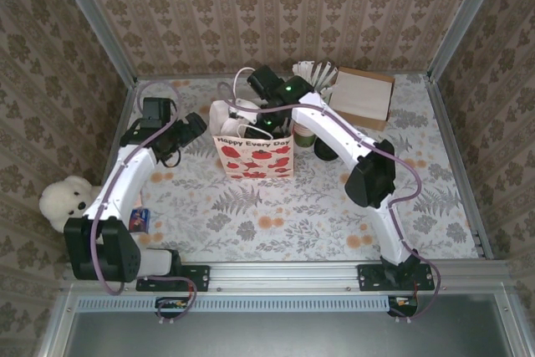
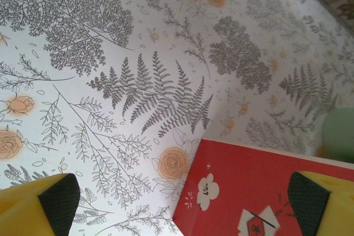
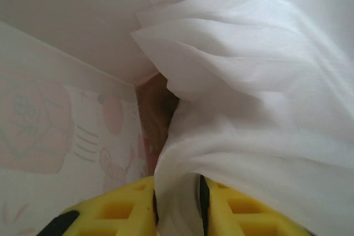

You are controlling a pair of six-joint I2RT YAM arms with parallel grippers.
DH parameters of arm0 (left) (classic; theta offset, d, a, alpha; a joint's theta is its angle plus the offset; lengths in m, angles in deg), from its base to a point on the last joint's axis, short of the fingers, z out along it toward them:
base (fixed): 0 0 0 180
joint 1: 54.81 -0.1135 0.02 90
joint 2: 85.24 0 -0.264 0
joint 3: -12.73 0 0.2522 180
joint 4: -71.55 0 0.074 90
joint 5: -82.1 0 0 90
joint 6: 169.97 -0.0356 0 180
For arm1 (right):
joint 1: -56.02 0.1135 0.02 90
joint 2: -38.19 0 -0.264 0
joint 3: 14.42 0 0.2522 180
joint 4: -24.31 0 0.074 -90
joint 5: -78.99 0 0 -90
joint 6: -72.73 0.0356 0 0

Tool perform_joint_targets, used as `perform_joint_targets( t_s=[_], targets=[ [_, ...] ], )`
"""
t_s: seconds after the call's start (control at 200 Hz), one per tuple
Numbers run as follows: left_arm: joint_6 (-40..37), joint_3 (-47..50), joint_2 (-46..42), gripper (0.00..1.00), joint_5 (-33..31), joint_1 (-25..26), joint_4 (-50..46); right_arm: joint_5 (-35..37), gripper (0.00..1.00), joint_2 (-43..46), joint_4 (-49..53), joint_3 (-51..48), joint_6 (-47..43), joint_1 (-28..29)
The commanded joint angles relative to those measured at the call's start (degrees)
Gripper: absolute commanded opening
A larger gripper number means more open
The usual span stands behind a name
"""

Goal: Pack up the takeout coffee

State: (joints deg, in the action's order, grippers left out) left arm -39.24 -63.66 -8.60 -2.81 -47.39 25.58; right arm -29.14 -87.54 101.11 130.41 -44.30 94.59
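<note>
Reading bag (image 1: 253, 155) "Happy Every Day" | left claw (image 2: 182, 200) wide | right claw (image 3: 177, 205) narrow, astride tissue (image 3: 249, 81)

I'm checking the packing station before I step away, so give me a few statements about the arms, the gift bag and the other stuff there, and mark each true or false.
1. The left end effector is open and holds nothing. True.
2. The gift bag lies flat on the table. False: it stands upright, mouth up.
3. There is white paper between the fingers of the right end effector. True.
4. The teddy bear sits in the cardboard box. False: it sits at the near left beside the left arm, and the box is at the far right.
</note>
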Motion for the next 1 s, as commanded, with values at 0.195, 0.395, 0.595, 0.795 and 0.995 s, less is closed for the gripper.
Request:
perform_joint_targets(
  t_s=[0.195, 0.395, 0.595, 0.795, 0.995],
  targets=[
    [-1.30, -1.71, 7.21, 1.00, -0.36, -0.01, 0.81, 12.12, 0.83, 17.69, -17.70, -12.50, 15.40, 0.35],
    [-0.91, -4.41, 12.58, 1.00, 4.96, 0.40, 2.71, 22.26, 1.00, 25.03, -21.83, -17.56, 28.65, 0.27],
    [-0.97, -4.17, 13.70, 1.00, 4.43, 1.21, 2.86, 30.14, 1.00, 40.36, -37.28, -37.21, 40.81, -1.43],
    [-1.09, -4.80, 14.32, 1.00, 4.31, 1.69, 1.85, 16.51, 1.00, 48.73, -40.72, -50.08, 53.64, -9.44],
    [-0.55, -4.63, 14.05, 1.00, 3.89, 3.29, 1.22, 8.02, 0.90, 42.72, -34.57, -47.54, 59.28, -11.35]
  ],
)
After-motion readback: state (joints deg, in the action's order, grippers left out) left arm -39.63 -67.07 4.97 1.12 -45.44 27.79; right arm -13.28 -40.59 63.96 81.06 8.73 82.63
